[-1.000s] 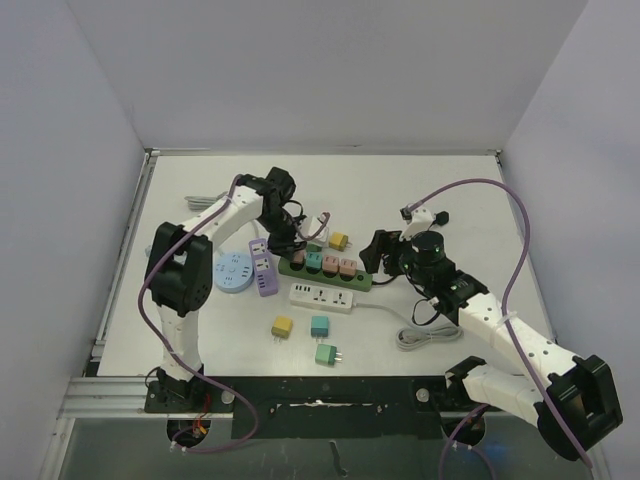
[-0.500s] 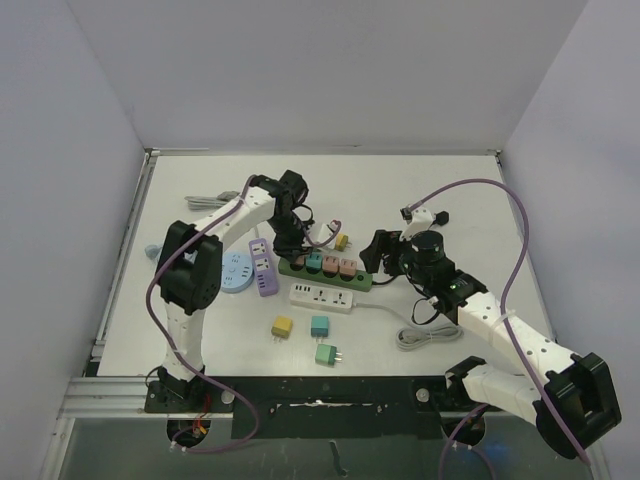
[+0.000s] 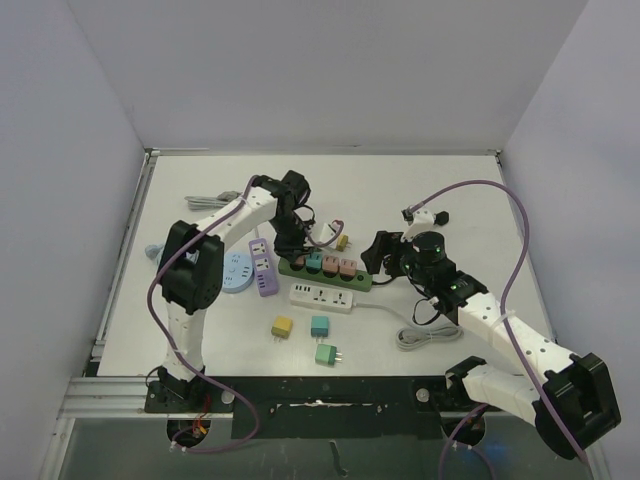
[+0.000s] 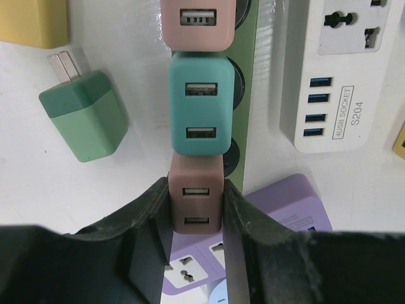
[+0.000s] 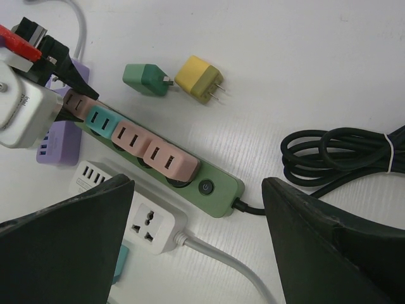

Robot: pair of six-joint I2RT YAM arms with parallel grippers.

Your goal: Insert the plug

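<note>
The white counter (image 5: pixel 297 50) spreads under both my arms. My right fingers (image 5: pixel 76 221) stand wide apart with nothing in them, and the switch end of the long green power strip (image 5: pixel 218 183) lies between them. The coiled black cord (image 5: pixel 335 152) lies beside the right-hand one. A white power strip (image 4: pixel 342 63) lies alongside the green one, off to the right of my left fingers (image 4: pixel 149 218). A purple strip (image 4: pixel 291 209) lies partly under them.

My left fingers are clamped on the brown plug (image 4: pixel 195 202), one on each side. It sits at the end socket of the green strip, though I cannot tell whether it is pushed fully home. Just beyond my fingertips a teal plug (image 4: pixel 200 104) touches it in the row, then a pink plug (image 4: pixel 197 22). A loose green plug (image 4: pixel 85 117) lies off to the left, and a yellow plug (image 5: pixel 199 79) beside that.
</note>
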